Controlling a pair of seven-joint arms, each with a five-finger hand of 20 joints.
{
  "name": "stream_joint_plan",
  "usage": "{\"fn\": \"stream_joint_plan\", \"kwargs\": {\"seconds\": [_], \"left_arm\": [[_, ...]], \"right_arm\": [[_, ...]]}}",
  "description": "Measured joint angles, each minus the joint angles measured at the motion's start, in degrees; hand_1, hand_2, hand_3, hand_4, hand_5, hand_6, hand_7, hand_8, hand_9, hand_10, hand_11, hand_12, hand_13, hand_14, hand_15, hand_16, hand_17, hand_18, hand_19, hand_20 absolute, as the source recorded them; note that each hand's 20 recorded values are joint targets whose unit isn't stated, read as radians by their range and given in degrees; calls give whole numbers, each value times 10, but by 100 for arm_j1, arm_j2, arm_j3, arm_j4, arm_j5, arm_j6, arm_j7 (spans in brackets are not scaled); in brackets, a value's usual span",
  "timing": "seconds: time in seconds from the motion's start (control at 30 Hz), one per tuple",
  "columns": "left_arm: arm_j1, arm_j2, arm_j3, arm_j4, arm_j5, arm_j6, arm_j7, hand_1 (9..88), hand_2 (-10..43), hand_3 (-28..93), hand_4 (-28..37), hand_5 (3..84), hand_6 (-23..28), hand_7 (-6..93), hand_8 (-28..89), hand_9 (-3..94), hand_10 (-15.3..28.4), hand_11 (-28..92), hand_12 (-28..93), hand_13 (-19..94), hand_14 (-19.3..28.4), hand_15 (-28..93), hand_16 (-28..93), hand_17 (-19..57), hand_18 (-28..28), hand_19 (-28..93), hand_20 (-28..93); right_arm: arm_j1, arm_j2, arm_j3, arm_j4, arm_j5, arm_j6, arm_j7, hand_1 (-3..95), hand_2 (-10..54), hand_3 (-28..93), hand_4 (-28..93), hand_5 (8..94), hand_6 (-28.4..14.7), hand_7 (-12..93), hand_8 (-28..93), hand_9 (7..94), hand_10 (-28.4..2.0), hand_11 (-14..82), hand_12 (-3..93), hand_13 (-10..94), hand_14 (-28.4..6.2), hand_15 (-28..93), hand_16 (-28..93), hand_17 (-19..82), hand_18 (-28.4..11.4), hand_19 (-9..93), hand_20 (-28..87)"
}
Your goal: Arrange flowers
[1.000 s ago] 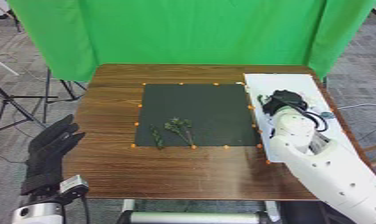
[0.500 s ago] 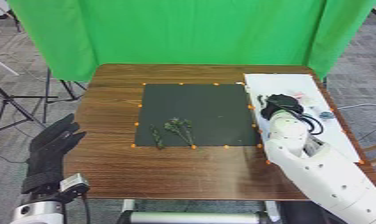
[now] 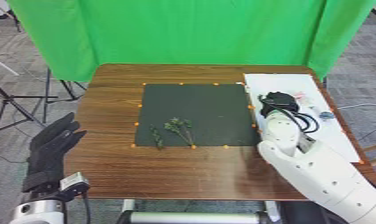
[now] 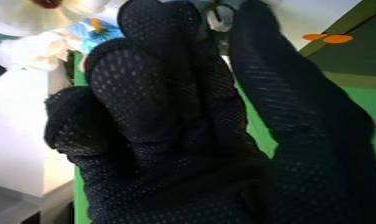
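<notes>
In the head view my right hand (image 3: 279, 101) is over the white board, left of a pale pink flower (image 3: 300, 95) and a blue-grey item (image 3: 327, 115). Two green sprigs, one narrow (image 3: 157, 137) and one branching (image 3: 176, 125), lie on the dark mat's near part. My left hand (image 3: 53, 137) is beside the table's left edge, fingers relaxed. The right wrist view has my right hand (image 4: 176, 125) with fingers slightly bent and the thumb apart from them. Past the fingertips are a large white flower (image 4: 29, 19), a blue flower (image 4: 97, 34) and a small greyish item (image 4: 220, 17), partly hidden.
Orange markers line the dark mat (image 3: 198, 100) and the white board (image 3: 278, 82). Bare brown wood of the table (image 3: 167, 175) runs along the near side and left. A green curtain (image 3: 202, 35) hangs behind the far edge.
My right hand has shifted slightly left over the white board, and its arm has swung left too, uncovering the pink flower. The left hand and the sprigs have kept still.
</notes>
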Motion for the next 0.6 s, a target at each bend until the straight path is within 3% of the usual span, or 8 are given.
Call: {"fn": "stream_joint_plan", "kwargs": {"seconds": [0.27,0.6], "left_arm": [[16,-45,-12,0,15,-14,-18,270,51,845,-167,377,94,166,-115,310,190,361,50,235,267,650,-179,-92,217,607,39],[204,-9,-101,-24,-15,7,39,271,51,845,-169,378,95,164,-115,310,190,360,51,234,267,651,-178,-92,216,607,39]], "right_arm": [[-30,17,-26,8,-28,284,-21,527,-58,730,-282,814,-23,268,110,855,-116,325,283,840,-51,626,195,596,-153,932,225],[-230,127,38,-682,-5,490,-145,521,-70,755,-283,836,-33,245,120,869,-116,356,284,861,-49,628,202,610,-162,932,266]]}}
